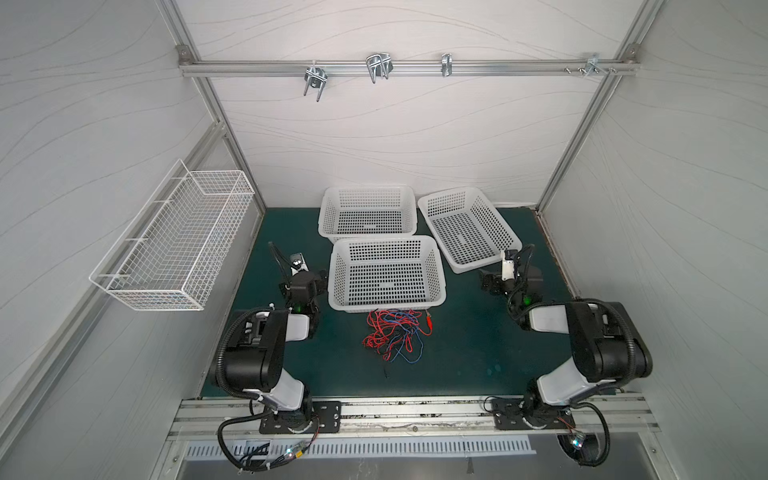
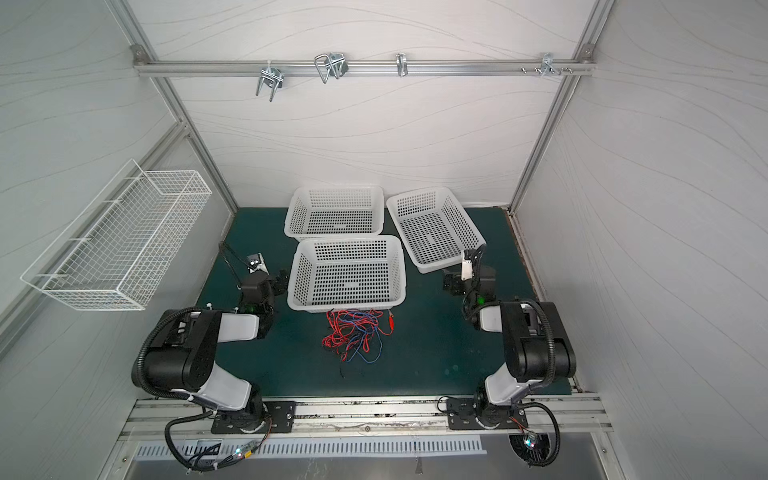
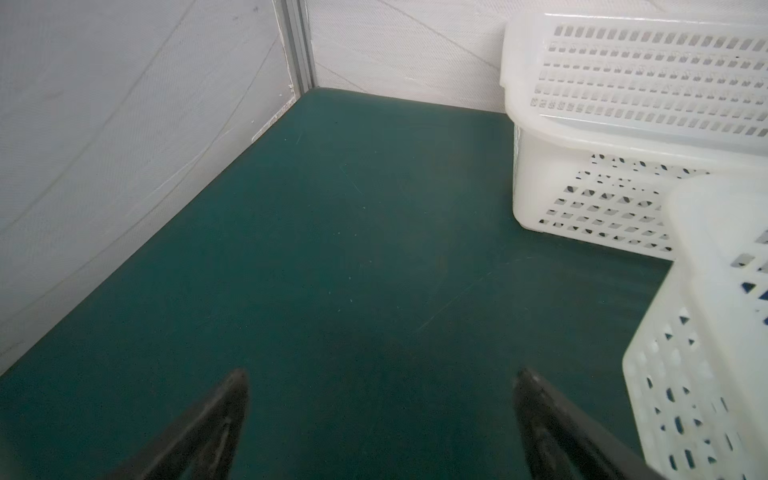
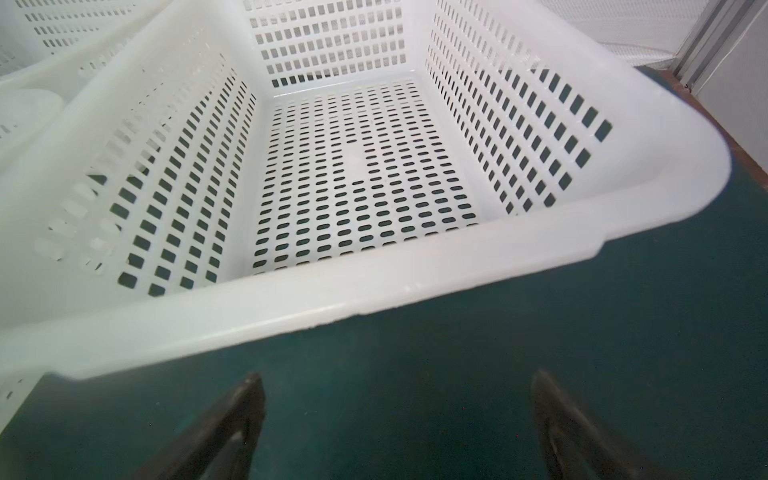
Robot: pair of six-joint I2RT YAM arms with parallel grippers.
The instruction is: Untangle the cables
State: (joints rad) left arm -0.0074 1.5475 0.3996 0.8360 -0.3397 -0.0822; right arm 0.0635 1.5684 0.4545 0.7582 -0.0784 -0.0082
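**A:** What's sitting on your green tabletop (image 1: pixel 478 365) right now?

**B:** You've got the front basket (image 1: pixel 384 240) mid-table. The cables (image 1: pixel 392 334) (red, blue, black, all knotted) are heaped just in front of it. Your left gripper (image 3: pixel 381 376) and right gripper (image 4: pixel 398 376) both have their fingers (image 3: pixel 224 415) spread wide with nothing in them, well apart from the heap.

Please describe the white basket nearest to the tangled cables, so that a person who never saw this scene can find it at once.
On the dark green mat stand three white perforated baskets. The back basket and the skewed basket are by the wall; the front basket stands before them, in the middle. Only it has the red, blue and black cables heaped at its near rim.
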